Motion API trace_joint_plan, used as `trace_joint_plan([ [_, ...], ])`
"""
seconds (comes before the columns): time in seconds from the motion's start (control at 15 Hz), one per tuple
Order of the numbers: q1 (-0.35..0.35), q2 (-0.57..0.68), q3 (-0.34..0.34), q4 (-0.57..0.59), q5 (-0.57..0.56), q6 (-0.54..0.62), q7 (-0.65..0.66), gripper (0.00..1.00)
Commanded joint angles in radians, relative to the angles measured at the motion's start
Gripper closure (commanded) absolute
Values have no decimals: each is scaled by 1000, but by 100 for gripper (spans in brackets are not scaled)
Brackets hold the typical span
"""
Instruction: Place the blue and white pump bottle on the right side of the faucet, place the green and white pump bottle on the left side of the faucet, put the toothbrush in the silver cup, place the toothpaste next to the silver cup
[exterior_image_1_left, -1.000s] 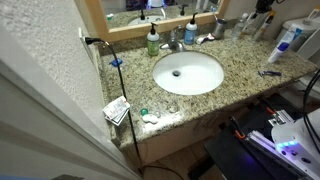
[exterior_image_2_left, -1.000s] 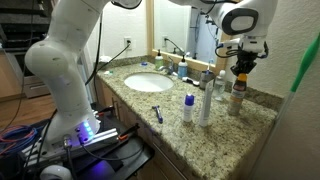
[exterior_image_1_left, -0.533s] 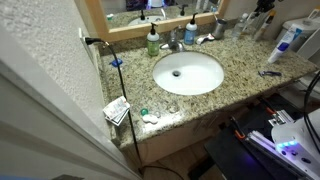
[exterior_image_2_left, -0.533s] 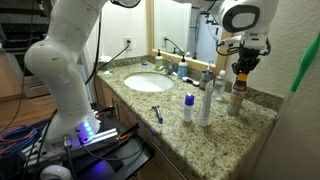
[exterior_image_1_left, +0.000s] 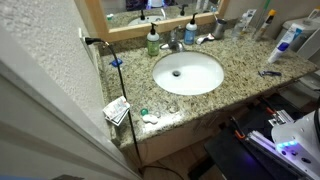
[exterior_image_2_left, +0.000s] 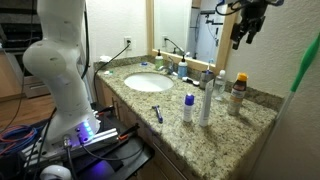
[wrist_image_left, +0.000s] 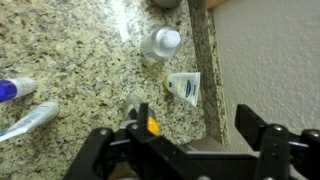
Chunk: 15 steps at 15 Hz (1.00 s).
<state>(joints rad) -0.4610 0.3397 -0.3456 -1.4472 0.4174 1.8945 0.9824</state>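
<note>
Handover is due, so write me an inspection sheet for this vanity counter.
Surface: speckled granite counter, white basin set in.
Job's things: green and white pump bottle and blue and white pump bottle flank the faucet; others unclear.
Clutter: tall bottles, blue-handled item, cards.
Gripper: gripper open, empty, high above the counter.
Cables: black cable from the wall socket.
Surroundings: mirror behind the basin.

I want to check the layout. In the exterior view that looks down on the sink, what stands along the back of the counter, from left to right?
green and white pump bottle → faucet → blue and white pump bottle → white and blue bottle, near the right edge
</note>
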Motion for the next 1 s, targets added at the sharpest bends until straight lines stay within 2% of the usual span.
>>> trace_joint_plan([
  [0.0, -28, -170, 0, -73, 15, -186, -179, 0],
  [0.13, -40, -222, -21, -75, 35, -309, -271, 0],
  [0.2, -59, -210, -39, -37, 76, -388, -312, 0],
  [0.27, -20, -187, -42, -17, 30, -315, -225, 0],
  [0.47, -38, -214, -62, -18, 62, -382, -284, 0],
  [0.53, -17, -226, -49, -38, 26, -383, -297, 0],
  [0.67, 43, -337, 5, -177, -77, -369, -335, 0],
  [0.93, 152, -484, 69, -359, -200, -365, -376, 0],
])
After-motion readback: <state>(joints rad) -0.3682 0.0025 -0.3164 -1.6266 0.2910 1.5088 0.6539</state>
